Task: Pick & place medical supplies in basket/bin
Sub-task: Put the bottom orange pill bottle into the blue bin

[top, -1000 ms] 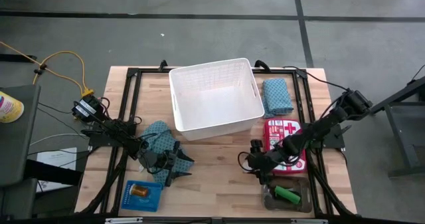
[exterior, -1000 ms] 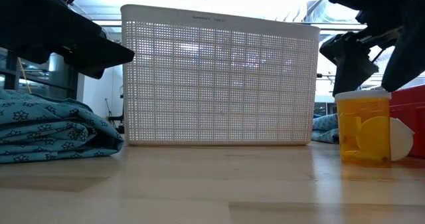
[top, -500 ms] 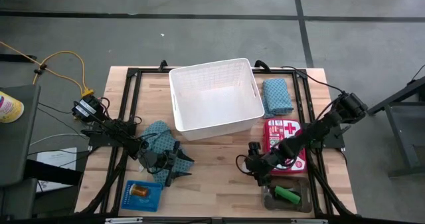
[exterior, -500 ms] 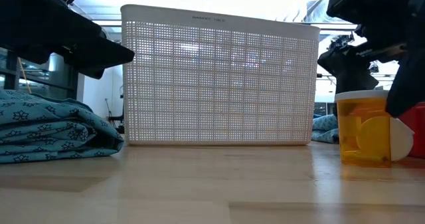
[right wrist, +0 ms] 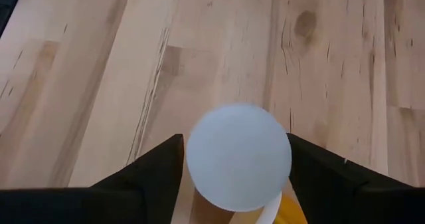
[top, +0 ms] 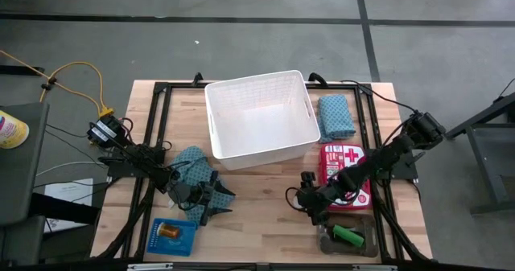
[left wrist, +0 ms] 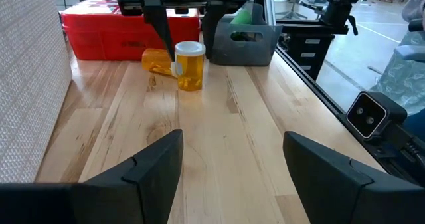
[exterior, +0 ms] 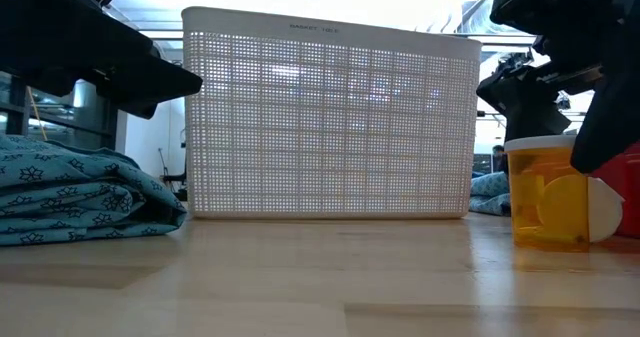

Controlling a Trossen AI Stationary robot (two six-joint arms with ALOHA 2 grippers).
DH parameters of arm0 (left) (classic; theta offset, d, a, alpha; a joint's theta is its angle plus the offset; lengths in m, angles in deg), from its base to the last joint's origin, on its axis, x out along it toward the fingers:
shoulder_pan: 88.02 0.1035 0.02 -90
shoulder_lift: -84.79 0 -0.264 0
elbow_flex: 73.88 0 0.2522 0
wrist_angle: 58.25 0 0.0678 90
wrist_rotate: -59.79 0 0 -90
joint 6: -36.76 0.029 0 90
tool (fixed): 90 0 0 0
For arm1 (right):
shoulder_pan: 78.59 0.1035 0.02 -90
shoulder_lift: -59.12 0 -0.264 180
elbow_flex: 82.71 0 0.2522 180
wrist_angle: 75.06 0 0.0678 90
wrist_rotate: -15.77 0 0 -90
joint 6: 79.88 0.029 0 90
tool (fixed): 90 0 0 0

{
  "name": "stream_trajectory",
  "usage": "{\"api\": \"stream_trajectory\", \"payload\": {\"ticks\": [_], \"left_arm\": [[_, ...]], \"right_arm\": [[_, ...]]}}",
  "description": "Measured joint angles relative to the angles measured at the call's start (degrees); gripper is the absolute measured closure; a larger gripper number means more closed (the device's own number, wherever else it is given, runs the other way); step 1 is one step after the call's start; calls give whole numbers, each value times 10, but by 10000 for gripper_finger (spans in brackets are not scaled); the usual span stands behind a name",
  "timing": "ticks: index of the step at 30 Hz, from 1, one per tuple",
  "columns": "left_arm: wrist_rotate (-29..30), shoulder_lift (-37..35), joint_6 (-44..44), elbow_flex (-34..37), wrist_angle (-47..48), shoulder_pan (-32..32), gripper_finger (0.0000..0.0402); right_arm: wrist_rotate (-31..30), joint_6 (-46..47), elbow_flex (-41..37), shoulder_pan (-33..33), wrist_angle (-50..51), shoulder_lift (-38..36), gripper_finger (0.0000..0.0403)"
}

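Right wrist view looks straight down on the white cap of the orange pill bottle (right wrist: 239,156), which stands upright on the table (right wrist: 99,64). The right gripper (right wrist: 236,177) hangs right over the bottle, one finger on each side of the cap. Its fingers are apart and I cannot tell if they touch the bottle yet. So the bottle is right below this gripper, and its long side points up. The white basket (top: 259,117) sits near the back middle of the table. The left gripper (top: 211,203) waits far off with its fingers wide, beside a teal cloth (top: 191,165). I think the right arm should squeeze, lift, and go to the basket
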Motion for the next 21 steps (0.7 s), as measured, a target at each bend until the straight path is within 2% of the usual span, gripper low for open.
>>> {"api": "stream_trajectory", "payload": {"ticks": [8,14,21], "left_arm": [[0,0,0,0,0,0,149],[0,0,0,0,0,0,149],[0,0,0,0,0,0,149]], "right_arm": [[1,0,0,0,0,0,203],[2,0,0,0,-2,-10,199],[0,-13,0,-2,-14,-64,203]]}}
